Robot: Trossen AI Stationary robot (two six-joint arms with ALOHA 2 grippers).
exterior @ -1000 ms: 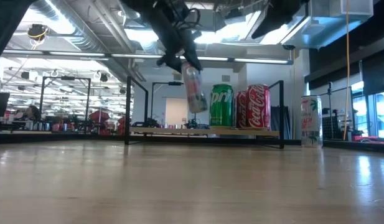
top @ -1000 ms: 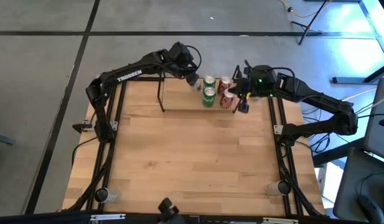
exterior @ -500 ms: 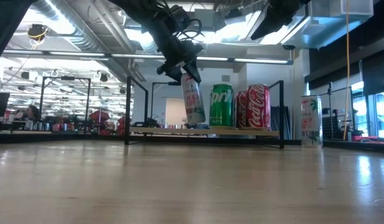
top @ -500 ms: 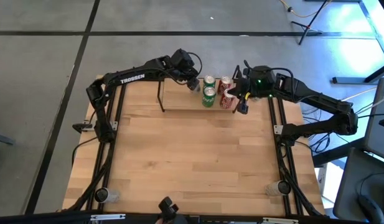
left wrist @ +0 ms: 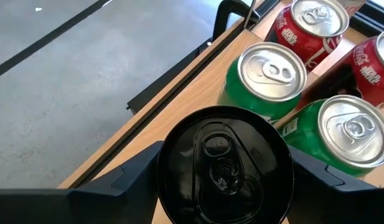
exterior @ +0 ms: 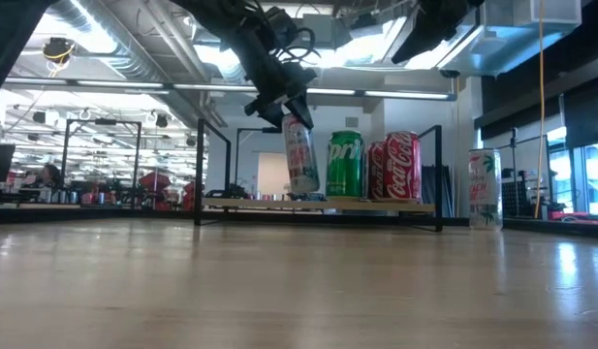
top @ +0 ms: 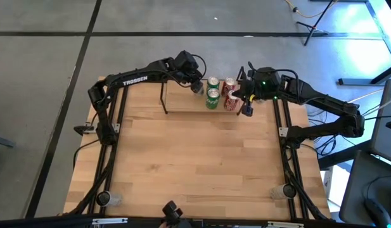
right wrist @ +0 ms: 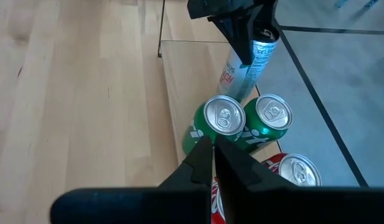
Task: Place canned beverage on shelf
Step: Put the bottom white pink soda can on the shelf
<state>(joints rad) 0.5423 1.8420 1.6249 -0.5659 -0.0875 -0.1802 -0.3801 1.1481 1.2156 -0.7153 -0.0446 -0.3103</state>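
Observation:
My left gripper (top: 196,86) is shut on a slim white and pink can (exterior: 300,155) over the left part of the shelf (exterior: 279,204), a low wooden board with black end frames. The can tilts slightly; its lower end is at board level, and I cannot tell if it touches. Two green cans (top: 211,96) and two red cans (top: 229,85) stand on the board beside it. My right gripper (right wrist: 213,149) is shut and empty, held above the cans at the shelf's right end. My left gripper pinches the slim can's upper end (left wrist: 168,167) between its two fingers (left wrist: 132,171), one on each side just under the rim. The fingers come from above, slanting down. The can hangs below them, a little tilted, its bottom at the shelf board.
A tall white can with pink print (exterior: 485,189) stands on the table just right of the shelf. The four cans fill the shelf's right half; its left half (top: 179,98) is bare board but for the slim can I hold there. The shelf stands at the table's far edge.
My left gripper has gone down toward the shelf with the slim can, then held still. The can has sunk from well above the board to board level and has turned closer to upright, next to the green cans.

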